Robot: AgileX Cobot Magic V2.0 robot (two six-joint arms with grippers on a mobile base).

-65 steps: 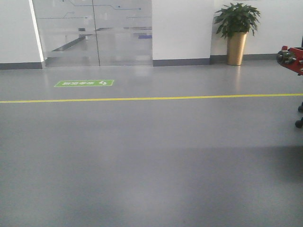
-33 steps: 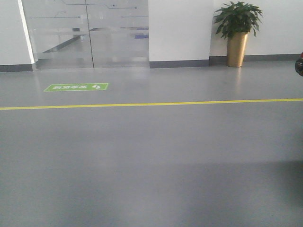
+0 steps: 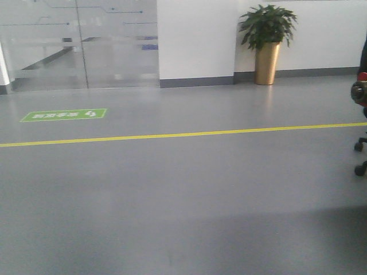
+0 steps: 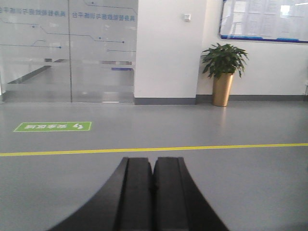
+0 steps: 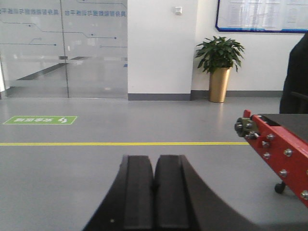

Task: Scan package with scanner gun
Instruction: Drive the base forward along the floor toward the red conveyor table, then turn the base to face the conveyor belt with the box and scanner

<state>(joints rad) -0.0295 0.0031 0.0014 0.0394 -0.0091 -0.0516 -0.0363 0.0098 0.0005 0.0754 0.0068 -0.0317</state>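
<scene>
Black left gripper (image 4: 153, 166) and black right gripper (image 5: 154, 163) both had jaws pressed together; one red bolted metal frame (image 5: 281, 154) was cropped.

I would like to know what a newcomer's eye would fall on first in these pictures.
Likely the gold-potted plant against the far white wall, then the yellow line across the grey floor, with a green floor sign beyond it at left. In the wrist views the shut left tool and right tool stand in the foreground, a red bolted frame beside the right one.
</scene>
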